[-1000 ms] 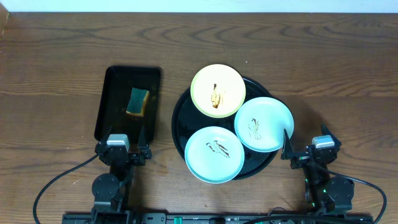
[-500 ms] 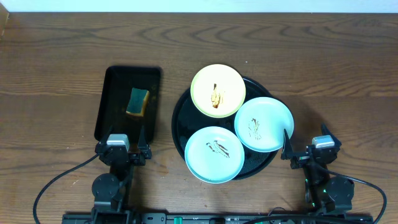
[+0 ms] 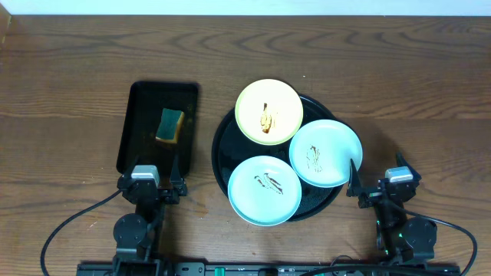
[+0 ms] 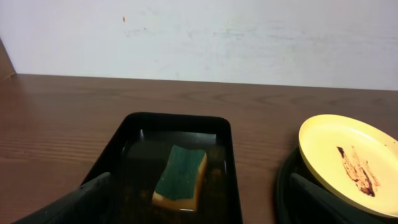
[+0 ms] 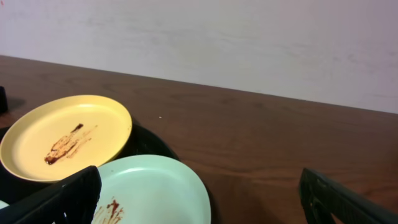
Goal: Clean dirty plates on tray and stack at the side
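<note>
Left end effector sits at the near edge of the bench, left of centre. It is released, fingers spread, nothing between them. Just beyond it is a small rectangular tray with a sponge lying inside, untouched.

Mid-bench, toward the near edge, the round tray carries all three plates, face up, each streaked brown.
- **Yellow plate:** far side, overhanging the tray's far rim.
- **Near mint plate:** overhangs the near rim.
- **Right mint plate:** overhangs the right rim.

The plates crowd together; touching or overlapping, can't tell. They are round, so no long axis. The yellow plate's streak runs far-to-near, the near mint plate's left-to-right.

My guess is they are light, stiff, smooth and probably slippery. Best hold is a pinch on an overhanging rim, where a finger can get under.

Right end effector is at the near edge, just beside the right mint plate, released and empty. There is bare wood toward the right edge for stacking.
</note>
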Robot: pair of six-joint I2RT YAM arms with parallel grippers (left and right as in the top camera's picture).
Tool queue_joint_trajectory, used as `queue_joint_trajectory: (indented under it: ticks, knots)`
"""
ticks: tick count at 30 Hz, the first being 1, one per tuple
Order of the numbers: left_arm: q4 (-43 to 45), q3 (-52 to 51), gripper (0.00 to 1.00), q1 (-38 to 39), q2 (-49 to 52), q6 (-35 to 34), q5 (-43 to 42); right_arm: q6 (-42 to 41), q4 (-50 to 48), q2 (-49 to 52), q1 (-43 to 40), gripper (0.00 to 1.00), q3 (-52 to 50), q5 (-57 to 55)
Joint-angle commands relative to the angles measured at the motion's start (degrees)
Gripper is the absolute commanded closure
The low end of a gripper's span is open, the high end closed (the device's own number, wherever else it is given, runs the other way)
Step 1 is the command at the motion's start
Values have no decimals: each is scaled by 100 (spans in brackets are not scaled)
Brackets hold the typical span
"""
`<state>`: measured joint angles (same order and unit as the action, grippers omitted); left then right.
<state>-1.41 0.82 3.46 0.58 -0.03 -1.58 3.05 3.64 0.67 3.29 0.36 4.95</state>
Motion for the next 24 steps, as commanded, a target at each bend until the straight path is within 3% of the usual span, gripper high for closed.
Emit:
queue_joint_trajectory:
  ticks: [1,8,15,24]
  knots:
    - [-317,22,14,-28,-17,-221,70,-238,20,-24,-55,1,-4,39]
    - [-693,525,14,-28,525,-221,72,-800,33,-11,-59,1,7,-260]
    - [-1008,1648,14,-28,1917,-221,70,-1294,439,315,-61,1,450,-494]
    - [-1965,3532,14,-31,4039,-219,-413,-1449,1102,2090,-63,1,1762,-487]
